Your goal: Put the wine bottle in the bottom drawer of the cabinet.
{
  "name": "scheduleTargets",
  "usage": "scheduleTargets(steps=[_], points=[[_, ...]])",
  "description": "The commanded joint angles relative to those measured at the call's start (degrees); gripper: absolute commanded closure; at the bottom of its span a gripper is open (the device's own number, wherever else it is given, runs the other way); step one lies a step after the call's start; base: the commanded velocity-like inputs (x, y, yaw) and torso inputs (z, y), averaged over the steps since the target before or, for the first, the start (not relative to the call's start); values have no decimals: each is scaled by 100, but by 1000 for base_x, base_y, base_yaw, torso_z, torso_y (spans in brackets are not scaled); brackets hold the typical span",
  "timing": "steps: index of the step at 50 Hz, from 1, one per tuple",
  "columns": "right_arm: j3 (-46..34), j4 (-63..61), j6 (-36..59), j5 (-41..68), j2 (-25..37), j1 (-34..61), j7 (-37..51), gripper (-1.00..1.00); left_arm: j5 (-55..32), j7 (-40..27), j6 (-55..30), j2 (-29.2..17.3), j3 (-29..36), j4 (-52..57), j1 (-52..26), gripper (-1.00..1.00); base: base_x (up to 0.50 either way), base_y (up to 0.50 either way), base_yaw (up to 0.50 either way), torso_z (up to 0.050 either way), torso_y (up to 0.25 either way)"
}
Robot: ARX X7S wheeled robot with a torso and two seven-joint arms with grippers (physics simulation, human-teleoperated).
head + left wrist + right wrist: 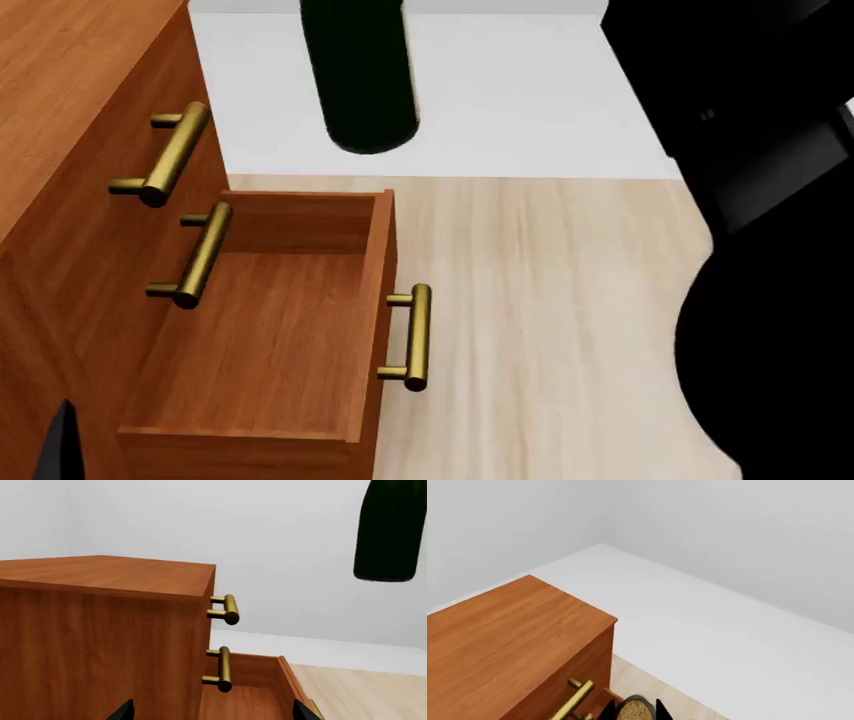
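Note:
The wine bottle's dark green body (358,80) hangs upright above the far end of the open bottom drawer (260,330), well clear of it. Its base also shows in the left wrist view (390,535). My right gripper (634,710) is shut around the bottle's top, with the tan cork (635,712) between its black fingertips. The drawer is pulled out of the reddish-brown cabinet (67,90) and is empty, with its brass handle (416,335) on the front. My left gripper (213,712) is open and empty beside the cabinet (100,645), facing the drawer (250,680).
Two upper drawer handles (167,155) (200,255) stick out above the open drawer. My right arm (761,250) fills the right of the head view. A pale wood tabletop (561,300) lies in front of the drawer, and a white wall base (534,100) lies behind.

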Motion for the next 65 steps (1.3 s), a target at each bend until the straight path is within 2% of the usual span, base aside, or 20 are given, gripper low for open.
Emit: scheduleTargets(steps=[1, 35, 65], points=[[-218, -141, 19, 725, 0, 62, 3, 100, -18, 30, 104, -69, -66, -59, 74, -100, 0, 0, 0, 0, 0], [-346, -378, -210, 1590, 0, -253, -250, 100, 3, 70, 136, -136, -67, -1, 111, -100, 0, 0, 0, 0, -2], [-453, -334, 104, 2148, 0, -245, -487, 100, 49, 123, 257, -93, -77, -127, 175, -100, 0, 0, 0, 0, -207]])
